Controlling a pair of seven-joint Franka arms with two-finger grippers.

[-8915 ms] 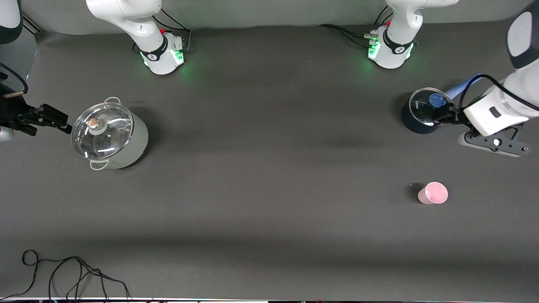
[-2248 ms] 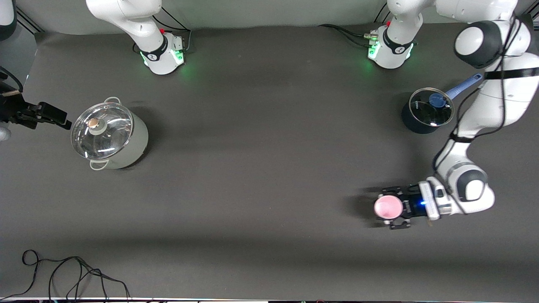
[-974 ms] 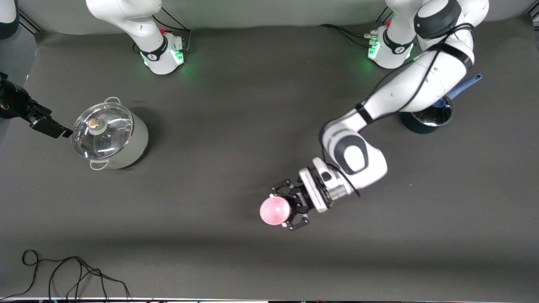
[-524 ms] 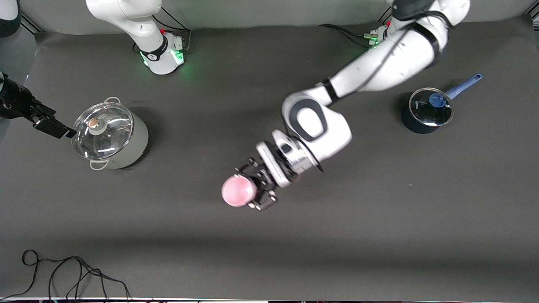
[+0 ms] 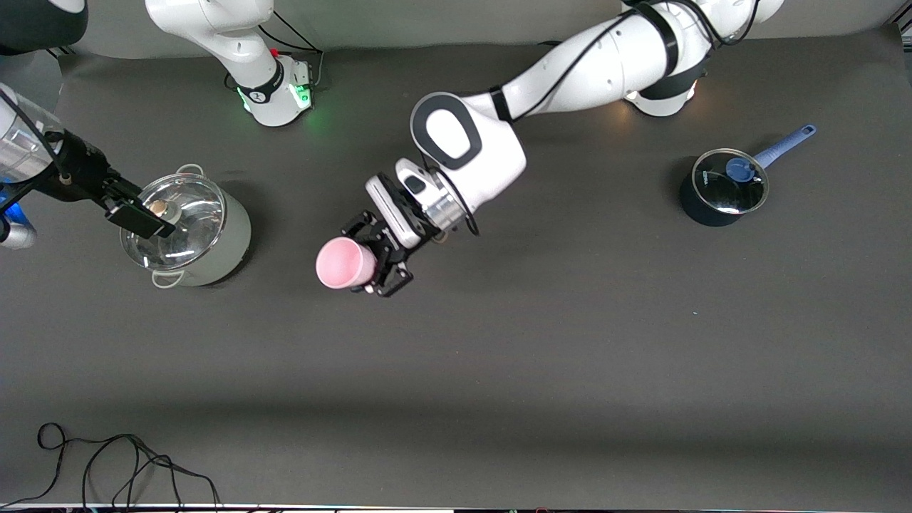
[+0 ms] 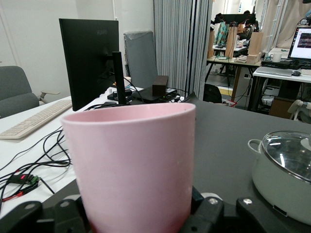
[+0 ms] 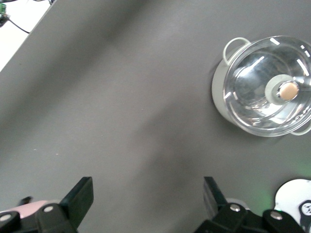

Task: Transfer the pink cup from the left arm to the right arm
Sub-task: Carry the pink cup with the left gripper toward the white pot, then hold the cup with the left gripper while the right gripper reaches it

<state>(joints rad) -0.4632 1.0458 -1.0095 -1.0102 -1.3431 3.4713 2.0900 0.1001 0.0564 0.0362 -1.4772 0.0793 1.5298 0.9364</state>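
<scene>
Pink cup point(image 5: 345, 262) sat clamped in the left end effector point(image 5: 372, 258), aloft over the counter point(image 5: 570, 356) beside the steel pot point(image 5: 187, 229); its base was hidden. Right end effector point(image 5: 139, 217) gaped empty over that pot.

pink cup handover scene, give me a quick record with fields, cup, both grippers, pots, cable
pink cup: held in the air by the left gripper, over bare mat beside the grey pot
left gripper: shut on the pink cup
right gripper: open, empty, over the grey pot's glass lid
grey pot: lidded, at the right arm's end of the table
blue saucepan: lidded, blue handle, at the left arm's end
black cable: loose on the mat, nearest the front camera
handover: not yet done
</scene>
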